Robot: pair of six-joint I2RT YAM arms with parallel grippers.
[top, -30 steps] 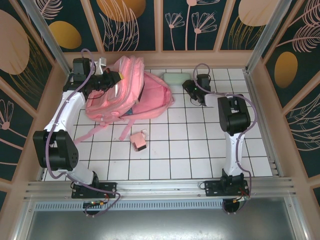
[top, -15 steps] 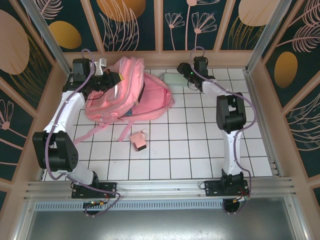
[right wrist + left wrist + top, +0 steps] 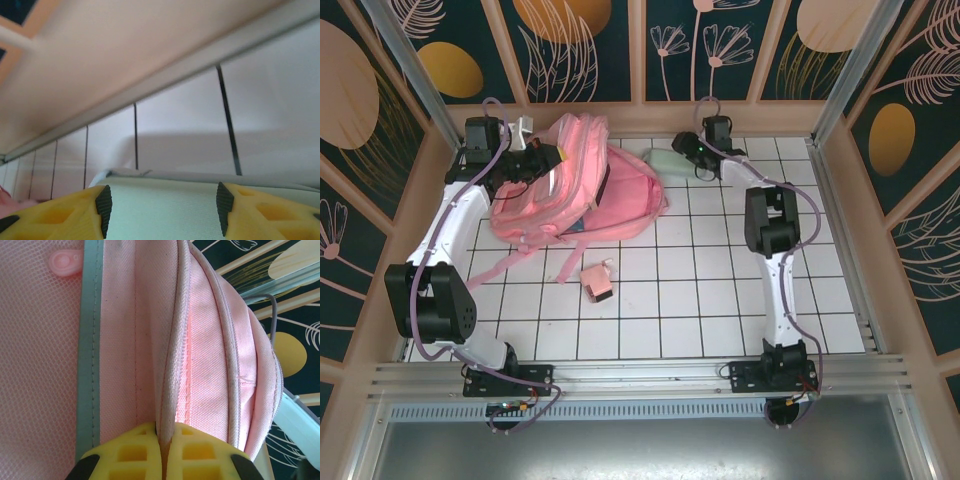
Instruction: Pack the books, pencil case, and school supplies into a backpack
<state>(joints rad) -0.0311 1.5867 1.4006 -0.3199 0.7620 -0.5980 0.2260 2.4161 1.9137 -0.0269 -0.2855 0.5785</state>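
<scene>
Two tools sit at the far end of the bench (image 3: 700, 300). Our left tool (image 3: 162, 435) is pinched narrow on a piped seam of the pink backpack (image 3: 620, 195), which lies slumped at the far left, its straps (image 3: 520, 262) trailing toward us. Our right tool (image 3: 161, 207) stands wide, one finger on each side of the mint-green case (image 3: 663, 157) by the back wall; whether the pads touch it, we cannot tell. Nearer the middle, well apart from both, lies a little pink box (image 3: 597, 282).
</scene>
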